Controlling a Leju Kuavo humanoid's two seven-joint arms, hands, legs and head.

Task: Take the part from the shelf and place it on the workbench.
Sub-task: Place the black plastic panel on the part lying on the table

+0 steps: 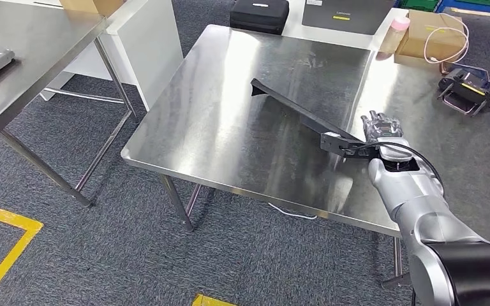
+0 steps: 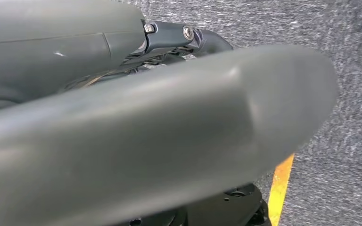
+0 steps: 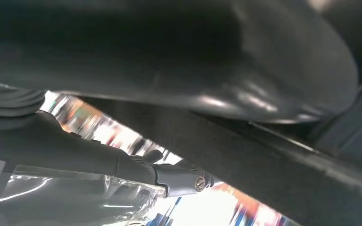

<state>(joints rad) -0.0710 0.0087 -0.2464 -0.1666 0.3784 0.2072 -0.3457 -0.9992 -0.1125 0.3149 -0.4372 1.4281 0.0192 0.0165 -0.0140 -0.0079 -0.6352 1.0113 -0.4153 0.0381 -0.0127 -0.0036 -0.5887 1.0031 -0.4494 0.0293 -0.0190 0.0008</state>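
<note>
- Here, the right hand [image 1: 381,129] is seen over the workbench [image 1: 230,115], reached in from the near right edge, with its fingers closed around the near end of the part [image 1: 306,118].
- The part, a long, narrow black piece, is held slanted across the steel top, its far end directed toward the middle of the workbench and its near end kept in the hand; whether it touches the surface cannot be told.
- In the right wrist view, the dark bar of the part [image 3: 264,160] is seen passing close beneath the thick thumb [image 3: 193,56].
- The left hand [image 2: 160,136] is shown close up above grey carpet [image 2: 353,141] and a yellow floor line [image 2: 283,188]; nothing is seen in it, and how far it is opened cannot be told.
- A cardboard box [image 1: 430,37] is placed at the far right corner, and a black and yellow device [image 1: 469,90] lies near the right edge.
- A second steel table [image 1: 32,57] is seen to the left.
</note>
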